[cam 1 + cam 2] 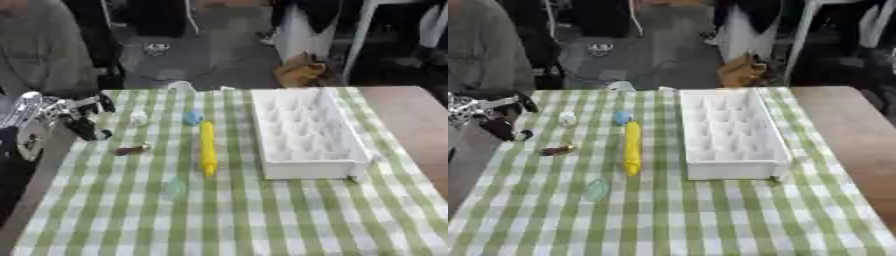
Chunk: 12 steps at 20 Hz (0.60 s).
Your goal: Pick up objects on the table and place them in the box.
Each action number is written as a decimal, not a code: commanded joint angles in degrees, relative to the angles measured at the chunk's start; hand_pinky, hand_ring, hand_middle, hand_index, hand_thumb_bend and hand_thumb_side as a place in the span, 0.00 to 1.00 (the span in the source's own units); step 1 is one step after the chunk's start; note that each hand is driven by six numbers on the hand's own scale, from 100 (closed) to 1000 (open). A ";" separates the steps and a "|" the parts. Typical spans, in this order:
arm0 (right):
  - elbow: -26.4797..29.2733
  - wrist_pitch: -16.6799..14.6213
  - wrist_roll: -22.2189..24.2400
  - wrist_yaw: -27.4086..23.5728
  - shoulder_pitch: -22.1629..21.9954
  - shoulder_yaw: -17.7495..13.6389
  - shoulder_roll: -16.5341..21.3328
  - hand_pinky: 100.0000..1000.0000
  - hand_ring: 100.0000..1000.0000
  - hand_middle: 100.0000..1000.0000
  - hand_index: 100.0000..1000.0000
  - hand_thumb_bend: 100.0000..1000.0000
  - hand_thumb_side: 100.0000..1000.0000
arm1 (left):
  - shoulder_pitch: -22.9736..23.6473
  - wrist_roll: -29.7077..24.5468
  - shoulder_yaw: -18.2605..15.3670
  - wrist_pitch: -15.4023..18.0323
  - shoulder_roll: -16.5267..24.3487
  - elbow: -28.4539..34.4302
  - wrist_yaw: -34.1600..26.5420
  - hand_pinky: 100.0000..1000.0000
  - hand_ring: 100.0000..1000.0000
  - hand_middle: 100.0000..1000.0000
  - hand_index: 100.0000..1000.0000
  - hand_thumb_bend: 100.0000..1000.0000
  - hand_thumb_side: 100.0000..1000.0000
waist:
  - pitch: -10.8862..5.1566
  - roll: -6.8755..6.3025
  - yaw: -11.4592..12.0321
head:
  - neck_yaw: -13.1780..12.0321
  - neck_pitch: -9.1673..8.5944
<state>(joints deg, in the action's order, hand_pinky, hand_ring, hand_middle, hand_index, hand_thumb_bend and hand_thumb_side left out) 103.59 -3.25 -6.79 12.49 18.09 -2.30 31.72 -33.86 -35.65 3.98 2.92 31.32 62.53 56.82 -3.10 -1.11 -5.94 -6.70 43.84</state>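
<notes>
A long yellow object (208, 148) lies lengthwise in the middle of the green checked cloth. Just beyond its far end sits a small blue thing (192, 117), and a small white thing (139, 118) sits to the left of that. A short dark red-brown piece (131, 149) lies left of the yellow object. A pale green translucent thing (173, 189) rests nearer the front. The white box (308, 165) stands to the right, its floor ribbed. My left hand (86, 119) hovers at the table's left edge, fingers loosely curled, holding nothing. The right hand does not show.
A clear rounded object (180, 86) stands at the far edge of the table (411, 125), whose bare wood shows right of the cloth. A brown bag (302, 72) sits on the floor behind. A seated person is at the far left.
</notes>
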 commanded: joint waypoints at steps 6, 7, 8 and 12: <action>0.16 -0.08 0.18 -0.34 0.69 -0.12 1.40 0.69 0.73 0.75 0.94 0.10 0.40 | -3.09 2.62 -0.17 -0.18 -2.03 -5.49 2.68 0.73 0.79 0.69 0.77 0.29 0.07 | -0.08 -0.52 -0.09 | 0.41 0.28; 0.14 -0.08 0.18 -0.34 0.68 -0.13 1.37 0.69 0.73 0.75 0.94 0.10 0.40 | -3.27 3.38 -0.20 -0.16 -2.42 -6.11 2.92 0.73 0.79 0.69 0.77 0.29 0.08 | -0.06 -0.50 -0.10 | 0.46 0.28; 0.14 -0.08 0.18 -0.34 0.68 -0.13 1.35 0.69 0.73 0.75 0.94 0.10 0.40 | -3.39 4.06 -0.20 -0.09 -2.68 -6.66 3.13 0.73 0.79 0.69 0.77 0.29 0.08 | -0.05 -0.49 -0.10 | 0.49 0.28; 0.12 -0.10 0.23 -0.37 0.67 -0.08 1.22 0.69 0.73 0.76 0.94 0.10 0.40 | -3.93 6.70 -0.06 0.19 -3.57 -8.10 4.66 0.74 0.79 0.69 0.75 0.30 0.06 | -0.03 -0.46 -0.11 | 0.52 0.28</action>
<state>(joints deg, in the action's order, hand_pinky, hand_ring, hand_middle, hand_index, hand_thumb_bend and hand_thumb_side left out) 103.29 -3.26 -6.75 12.47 18.09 -2.07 31.70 -36.20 -30.02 4.04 3.05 26.96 54.28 60.78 -3.10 -1.11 -6.00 -6.39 43.84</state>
